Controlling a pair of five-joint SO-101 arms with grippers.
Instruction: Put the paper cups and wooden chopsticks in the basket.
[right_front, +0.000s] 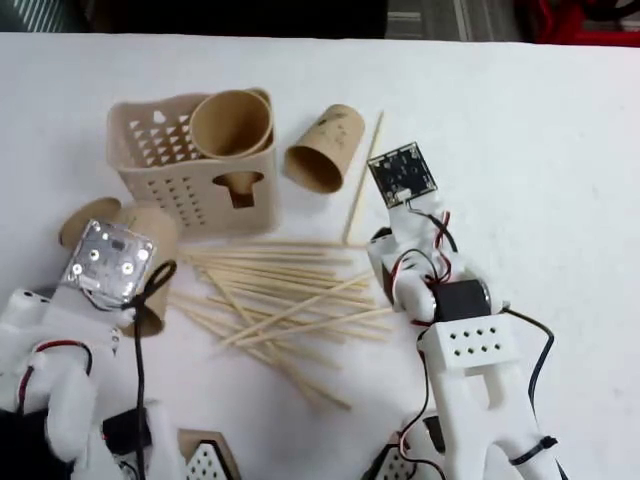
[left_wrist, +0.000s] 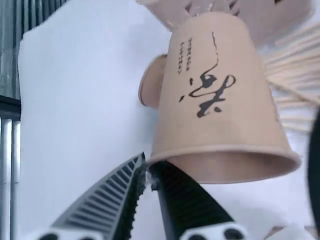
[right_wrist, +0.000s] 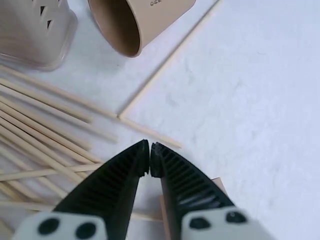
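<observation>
Paper cups (right_front: 322, 150) number 5, 2 in the basket (right_front: 190, 190), beside heaped chopsticks (right_front: 280, 290); left gripper (left_wrist: 146, 170) and right gripper (right_wrist: 149, 152) closed.

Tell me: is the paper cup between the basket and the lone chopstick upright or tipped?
Tipped: the cup lies on its side, its open mouth facing sideways, not up.

I have the basket (right_front: 190, 170) upright on the white table (right_front: 560, 150), with two paper cups in its right-hand end. Just right of the basket a third cup (right_front: 325, 148) lies on its side, a lone chopstick (right_front: 362, 178) past it. The chopstick pile (right_front: 280, 300) is strewn in front of the basket. My left arm (right_front: 108, 262) sits over a fourth cup (right_front: 160, 228) and a fifth cup (right_front: 85, 218) at the basket's front left. My right arm (right_front: 440, 300) is front right, beyond the pile.
</observation>
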